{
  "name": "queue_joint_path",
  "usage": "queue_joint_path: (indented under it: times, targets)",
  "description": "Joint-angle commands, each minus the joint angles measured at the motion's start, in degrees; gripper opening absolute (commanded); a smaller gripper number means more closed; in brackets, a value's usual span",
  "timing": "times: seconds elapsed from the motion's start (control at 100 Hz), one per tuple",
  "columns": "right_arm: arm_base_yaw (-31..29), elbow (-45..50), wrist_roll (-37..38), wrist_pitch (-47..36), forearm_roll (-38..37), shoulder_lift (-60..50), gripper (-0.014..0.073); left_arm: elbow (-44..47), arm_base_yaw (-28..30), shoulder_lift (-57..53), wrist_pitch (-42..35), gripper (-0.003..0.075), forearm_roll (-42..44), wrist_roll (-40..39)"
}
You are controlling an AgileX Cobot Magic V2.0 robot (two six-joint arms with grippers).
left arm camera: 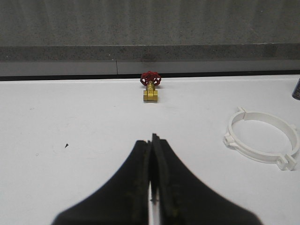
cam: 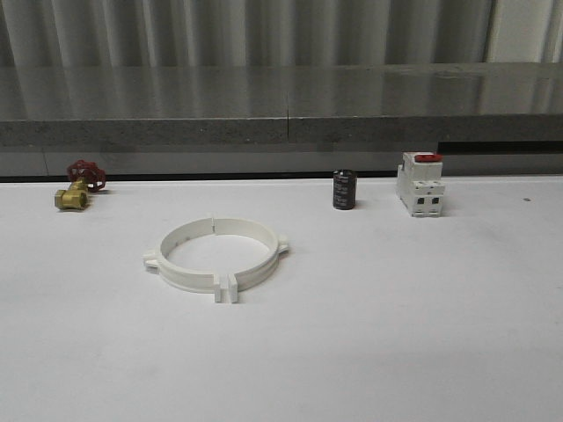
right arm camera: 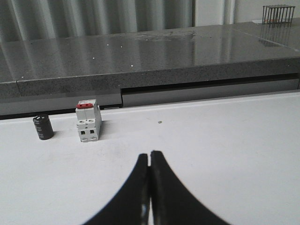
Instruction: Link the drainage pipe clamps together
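The two white drainage pipe clamps (cam: 216,253) lie flat on the white table, left of centre, their end tabs meeting so the halves form one ring; the ring (left arm camera: 262,139) also appears in the left wrist view. My left gripper (left arm camera: 152,138) is shut with nothing in it, hovering above bare table well apart from the ring. My right gripper (right arm camera: 150,154) is shut too, empty, over bare table away from the clamps.
A brass valve with a red handwheel (cam: 76,186) sits at the back left. A black cylinder (cam: 344,190) and a white boxy switch with a red top (cam: 420,184) stand at the back right. A grey ledge (cam: 281,130) borders the table's far edge.
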Motion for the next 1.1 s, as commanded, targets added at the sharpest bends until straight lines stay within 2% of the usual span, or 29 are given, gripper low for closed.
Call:
queue_joint_path:
  times: [0.0,0.18,0.38,0.53,0.61,1.09]
  targets:
    - [-0.26,-0.95,-0.47,-4.98,-0.07,-1.17,-0.0065,-0.37,0.19,0.74,-5.43,-0.0021,-0.14,-0.12]
    - [-0.26,-0.95,-0.47,-4.98,-0.07,-1.17,-0.0065,4.68,0.19,-2.11,-10.91,-0.0021,0.34,-0.12]
    - [-0.26,-0.95,-0.47,-4.98,-0.07,-1.17,-0.0065,16.68,0.19,-8.75,-27.77,-0.0021,1.0,-0.12]
    - [-0.26,-0.95,-0.47,-4.98,-0.07,-1.17,-0.0065,26.09,0.26,-11.53,-36.54,-0.0021,1.0,-0.12]
    - [-0.26,-0.94,-0.47,-4.98,-0.07,-1.12,-0.0065,25.75,0.26,-11.53,-31.66,-0.0021,0.89,-0.12]
    - [-0.26,-0.94,-0.47,-4.98,-0.07,-1.12,-0.0065,26.1,0.26,-11.53,-33.61,-0.0021,0.89,-0.12]
